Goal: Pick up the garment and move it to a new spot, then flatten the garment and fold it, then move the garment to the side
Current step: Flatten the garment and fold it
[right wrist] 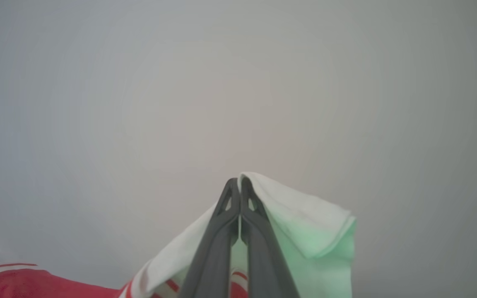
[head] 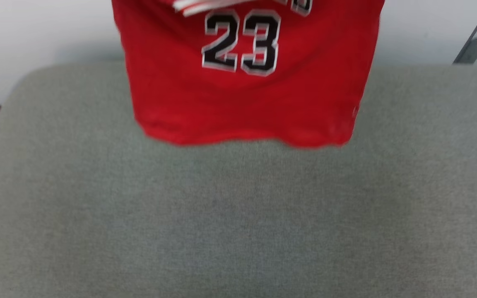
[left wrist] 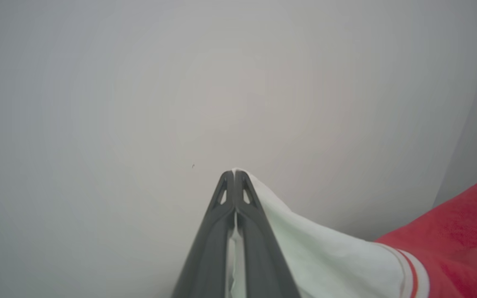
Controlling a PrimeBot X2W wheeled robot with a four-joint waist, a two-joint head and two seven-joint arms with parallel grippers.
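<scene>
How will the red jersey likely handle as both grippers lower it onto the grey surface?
Probably floppy: the jersey hangs limp with a wavy hem. Likely light: sleeve cloth pinched in the left gripper and right gripper carries it all.

Head camera down over grey surface [head: 238, 223]; wrist cameras close along jaws; garment [head: 246, 95] common to all.

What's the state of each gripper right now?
Left gripper: shut on the garment, pinching white sleeve cloth.
Right gripper: shut on the garment, also pinching white sleeve cloth.
</scene>
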